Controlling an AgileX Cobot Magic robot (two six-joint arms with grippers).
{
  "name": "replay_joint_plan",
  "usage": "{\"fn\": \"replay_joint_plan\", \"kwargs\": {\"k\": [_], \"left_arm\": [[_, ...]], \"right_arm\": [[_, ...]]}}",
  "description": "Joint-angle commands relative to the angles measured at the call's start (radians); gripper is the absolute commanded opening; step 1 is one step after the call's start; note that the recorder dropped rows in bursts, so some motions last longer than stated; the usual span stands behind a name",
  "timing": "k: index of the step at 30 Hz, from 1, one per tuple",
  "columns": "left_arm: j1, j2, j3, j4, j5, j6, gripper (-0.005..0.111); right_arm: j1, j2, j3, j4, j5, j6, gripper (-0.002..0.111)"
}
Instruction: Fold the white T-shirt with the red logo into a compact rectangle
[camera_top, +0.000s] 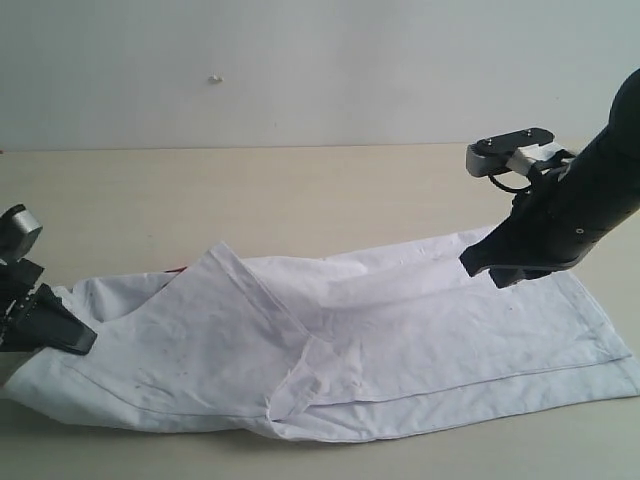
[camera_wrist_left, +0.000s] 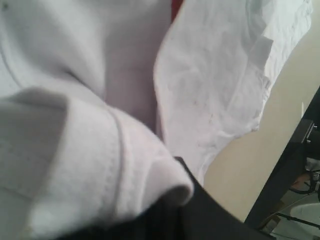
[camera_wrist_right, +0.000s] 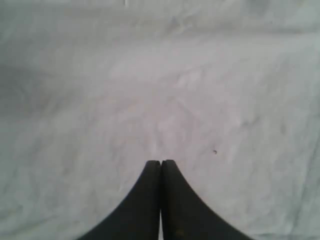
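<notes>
The shirt (camera_top: 400, 340) lies on the tabletop (camera_top: 300, 190) as a long strip near the front edge, running from the left side almost to the right. Only a tiny red bit of the logo (camera_top: 175, 270) peeks out near the left end. The left fingers (camera_top: 60, 330) look clamped on the cloth at that end. The right fingers (camera_wrist_right: 150, 200) are pressed together over the right part of the strip, and I see no cloth between them. I think the sides are folded in. Next, the left end needs lifting and carrying over to the right, kept flat.
</notes>
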Motion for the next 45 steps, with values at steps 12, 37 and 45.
{"fn": "replay_joint_plan", "kwargs": {"k": [12,37,45], "left_arm": [[0.182,-0.09,-0.083,0.076,-0.116,-0.201,0.0],[-0.216,-0.343,-0.135,-0.331,0.012,-0.11,0.0],[-0.473,-0.351,-0.181,-0.336,-0.13,-0.155,0.0]], "right_arm": [[-0.007,-0.011,0.0,0.004,0.003,-0.007,0.0],[-0.009,-0.035,0.0,-0.349,0.008,0.385,0.0],[-0.059,-0.113,0.0,-0.419,0.053,0.466,0.0]]}}
